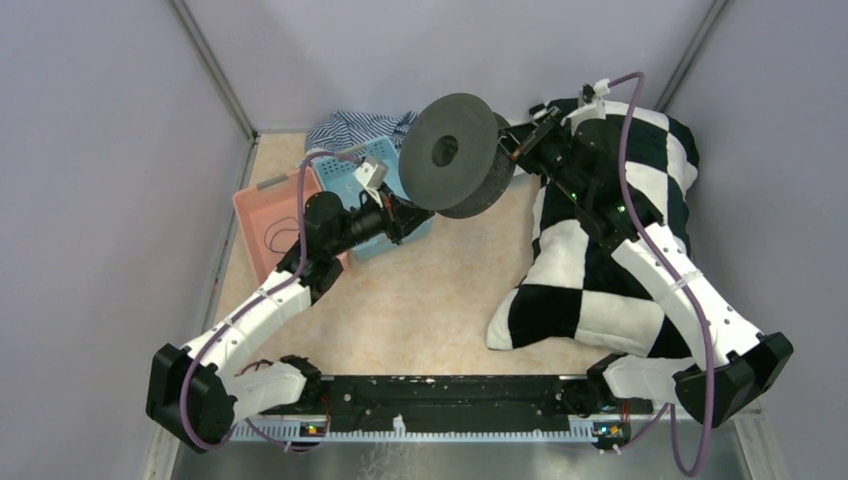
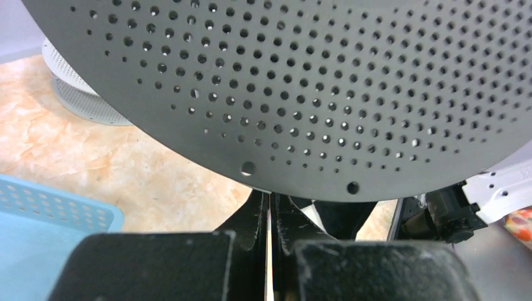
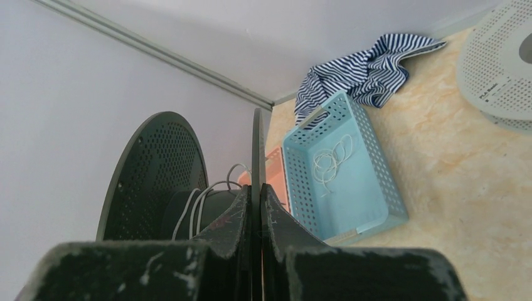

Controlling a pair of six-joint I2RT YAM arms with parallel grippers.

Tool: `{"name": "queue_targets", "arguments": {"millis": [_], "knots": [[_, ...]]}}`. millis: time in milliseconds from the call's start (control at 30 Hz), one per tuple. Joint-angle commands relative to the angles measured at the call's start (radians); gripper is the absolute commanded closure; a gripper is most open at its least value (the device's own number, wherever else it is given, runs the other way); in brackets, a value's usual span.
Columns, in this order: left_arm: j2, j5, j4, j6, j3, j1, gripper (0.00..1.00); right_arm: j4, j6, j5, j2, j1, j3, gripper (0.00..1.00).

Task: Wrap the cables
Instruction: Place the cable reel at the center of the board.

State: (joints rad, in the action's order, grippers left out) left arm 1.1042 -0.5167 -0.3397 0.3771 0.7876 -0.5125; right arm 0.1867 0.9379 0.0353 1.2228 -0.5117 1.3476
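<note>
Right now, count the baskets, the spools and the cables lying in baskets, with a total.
Baskets: 2, blue basket, pink basket.
Spools: 2, dark spool, white spool.
Cables in baskets: 2, white cable, black cable.
Total: 6.

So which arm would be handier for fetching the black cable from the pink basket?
Probably left: the left end effector sits near the pink basket holding the black cable; the right end effector is beyond the spool. Only the right grips it.
</note>
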Motion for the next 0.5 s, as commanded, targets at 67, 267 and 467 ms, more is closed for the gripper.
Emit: {"name": "queue_targets", "arguments": {"millis": [67,267,467], "knots": [[0.005,-0.054,-0.019,0.134,0.069,-0.004,1.00,-0.168,-0.047,0.037,-0.015,-0.005,-0.028,1.00],[0.120,-0.117,-0.095,0.317,0.089,-0.046,1.00,-0.181,-0.059,0.139,-0.014,-0.031,-0.067,1.00],[0.167,-0.117,-0.197,0.432,0.079,-0.086,1.00,-0.181,-0.114,0.220,-0.001,-0.058,-0.078,1.00]]}}
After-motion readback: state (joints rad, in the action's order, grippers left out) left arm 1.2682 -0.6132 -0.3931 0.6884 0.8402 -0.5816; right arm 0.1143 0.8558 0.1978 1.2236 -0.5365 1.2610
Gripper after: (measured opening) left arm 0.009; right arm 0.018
